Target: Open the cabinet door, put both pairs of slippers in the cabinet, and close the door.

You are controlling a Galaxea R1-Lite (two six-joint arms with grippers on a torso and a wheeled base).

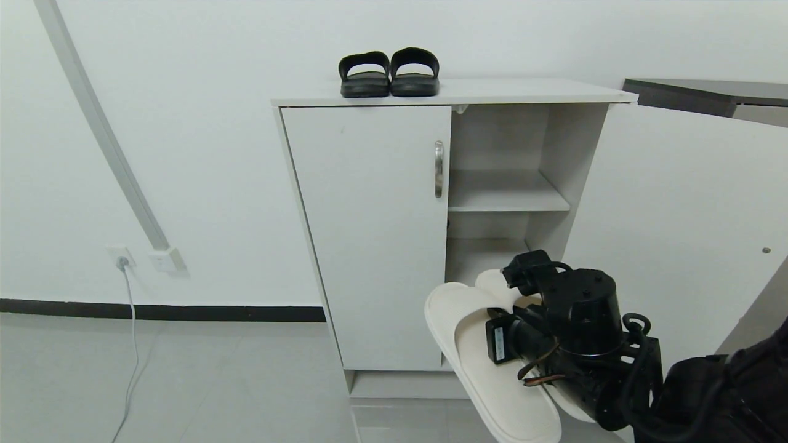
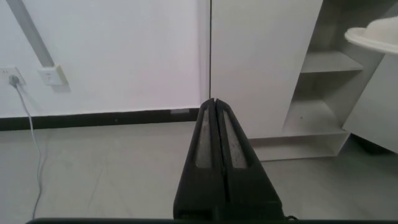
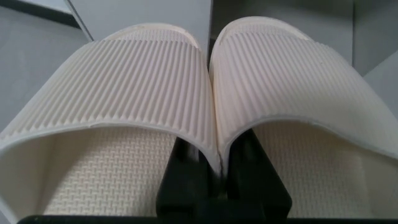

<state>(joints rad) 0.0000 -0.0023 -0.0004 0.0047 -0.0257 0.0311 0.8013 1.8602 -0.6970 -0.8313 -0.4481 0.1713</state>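
Jaws of the right gripper [image 3: 219,167]: clamped on the adjoining inner edges of the white slippers [image 3: 149,74], one slipper to each side. Ribbed uppers touch along the middle. Toe ends point away from the wrist, heel openings toward it.

Left wrist view: left gripper [image 2: 214,109], jaws pressed together, nothing between them, above the grey tiled floor [image 2: 93,168]. Cabinet [image 2: 267,62] ahead, its right side open.

Head view: white slippers held in the air just in front of the cabinet's lower open compartment. Long axis on a diagonal, one end toward the compartment, the other down and back toward the robot. Right door [image 1: 677,234] swung wide open to the robot's right. Left door [image 1: 369,246] shut, upright metal handle [image 1: 438,169] at its inner edge. Two shelves divide the open side. Black slippers [image 1: 389,74] on the cabinet top above the left door, side by side and touching, long axes front to back; which end faces forward cannot be told. White wall [image 1: 203,154], dark skirting strip [image 1: 154,311], socket [image 1: 120,257] with a grey cable [image 1: 130,344] dropping to the floor, slanted conduit [image 1: 101,129].
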